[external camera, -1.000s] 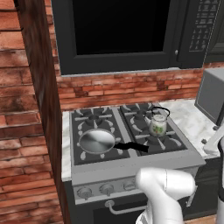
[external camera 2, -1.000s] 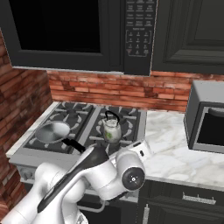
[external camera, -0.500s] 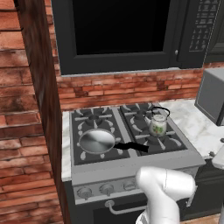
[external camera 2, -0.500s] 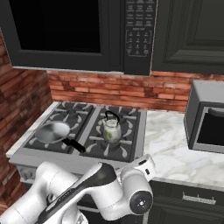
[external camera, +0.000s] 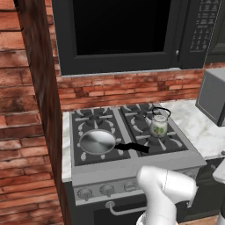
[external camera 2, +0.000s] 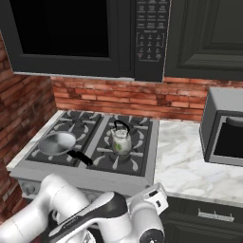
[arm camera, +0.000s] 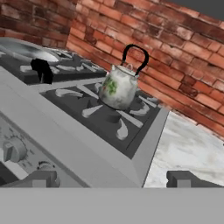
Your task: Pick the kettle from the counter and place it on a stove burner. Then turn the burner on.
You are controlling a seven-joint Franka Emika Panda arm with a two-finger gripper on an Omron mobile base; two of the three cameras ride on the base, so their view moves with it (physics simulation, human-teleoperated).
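Four grated burners cover the grey stove top, and the kettle (external camera: 158,124) (external camera 2: 120,139) (arm camera: 119,86) stands upright on the stove burner (external camera: 154,133) (external camera 2: 122,151) (arm camera: 111,114) nearest the counter (external camera: 200,132) (external camera 2: 191,161) (arm camera: 188,148). It is small and round-bellied, pale with green speckles and a silvery lid. Its thin black wire handle arches straight up toward 12 o'clock, so the long axis runs vertical. The spout is too small to tell which way it points. At about 9 o'clock from the kettle in the left base view lies a round steel frying pan (external camera: 97,142) (external camera 2: 57,142), its black handle reaching toward the kettle's burner. The counter is white, marble-like, with faint grey veins. Red brick backs the stove. The gripper (arm camera: 111,179) has its dark fingertips spread wide apart with nothing between them, low in front of the round grey knobs (arm camera: 13,149).
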